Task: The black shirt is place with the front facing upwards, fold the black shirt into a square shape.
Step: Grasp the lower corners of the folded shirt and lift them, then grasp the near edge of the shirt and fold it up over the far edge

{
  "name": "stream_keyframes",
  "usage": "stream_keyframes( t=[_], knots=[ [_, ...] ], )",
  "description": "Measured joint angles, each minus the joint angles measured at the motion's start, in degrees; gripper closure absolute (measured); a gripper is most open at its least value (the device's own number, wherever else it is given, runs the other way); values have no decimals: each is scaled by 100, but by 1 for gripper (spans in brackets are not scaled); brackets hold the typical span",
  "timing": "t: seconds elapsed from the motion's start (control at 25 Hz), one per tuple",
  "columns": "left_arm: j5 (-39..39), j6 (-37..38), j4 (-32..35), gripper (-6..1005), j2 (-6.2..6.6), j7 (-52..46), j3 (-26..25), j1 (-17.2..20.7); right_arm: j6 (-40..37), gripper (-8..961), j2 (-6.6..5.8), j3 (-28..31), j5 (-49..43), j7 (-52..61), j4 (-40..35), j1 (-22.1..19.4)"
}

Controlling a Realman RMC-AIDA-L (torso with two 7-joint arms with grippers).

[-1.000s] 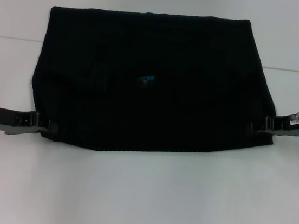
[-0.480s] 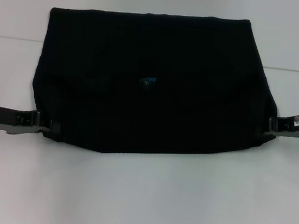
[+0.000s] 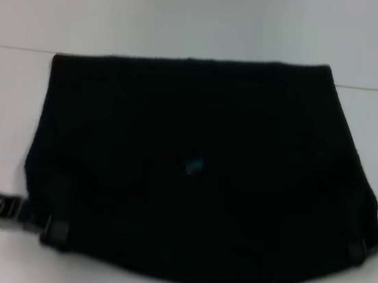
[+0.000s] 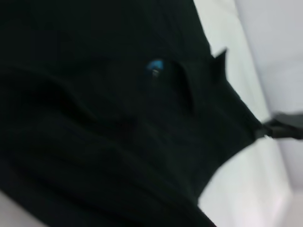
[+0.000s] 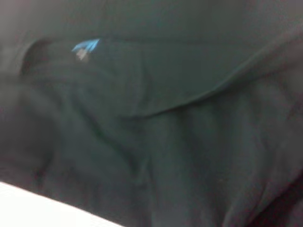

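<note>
While both grippers pinch its near corners, the left gripper (image 3: 54, 230) at seven o'clock and the right gripper (image 3: 358, 249) at four, the large black cloth shirt (image 3: 199, 170) lies mid-table (image 3: 190, 17), part-folded. Next, I judge, carry that near edge toward twelve.

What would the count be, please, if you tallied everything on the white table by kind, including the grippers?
Black shirt: 1, with a blue neck label
Grippers: 2, the left gripper and the right gripper, one at each near corner of the cloth
Total: 3
</note>
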Motion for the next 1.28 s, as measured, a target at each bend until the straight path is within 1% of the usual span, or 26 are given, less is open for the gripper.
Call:
stream_keyframes(
  t=[0.08,0.12,0.2,0.28,0.4,0.52,0.6,0.68,0.76,0.84,0.96,1.04,1.16,1.24,1.28],
  knots=[
    [162,477,39,963,0,70,17,61,-533,901,18,-4,-4,-164,-86,-103],
    [236,653,59,963,-13,100,17,86,-814,901,51,-16,-6,-241,-146,-177],
    [358,960,82,963,-34,149,5,140,-1105,901,131,-69,-5,-370,-262,-328],
    [391,1078,98,963,-42,161,1,184,-1154,900,169,-153,-10,-444,-223,-419],
    [393,1065,101,962,-45,154,-26,205,-1040,900,170,-149,-5,-529,-21,-453],
    [362,904,95,962,-46,65,-166,124,-819,900,111,141,122,-566,159,-407],
    [354,797,89,962,-33,27,-407,-10,-697,900,30,441,288,-553,285,-336],
    [354,645,78,962,-17,-31,-719,-135,-523,900,-83,753,512,-507,408,-262],
    [353,292,102,961,-15,-193,-1032,-233,-290,901,-167,1041,750,-425,517,-214],
    [321,-169,112,961,-32,-362,-1293,-275,87,900,-224,1258,1084,-342,597,-194],
    [155,-775,60,961,-69,-429,-1747,-313,734,900,-245,1415,1673,-323,781,-176],
    [-28,-1129,34,961,-124,-418,-2013,-297,1183,900,-213,1423,2073,-356,927,-164],
    [-370,-1602,8,960,-253,-350,-2180,-268,1871,900,-88,1381,2586,-554,1149,-116],
    [-545,-1935,5,960,-357,-299,-2191,-276,2236,900,42,1380,2812,-789,1230,-47],
    [-621,-2115,14,960,-446,-265,-2180,-298,2394,900,112,1381,2918,-883,1242,-18]
  ],
)
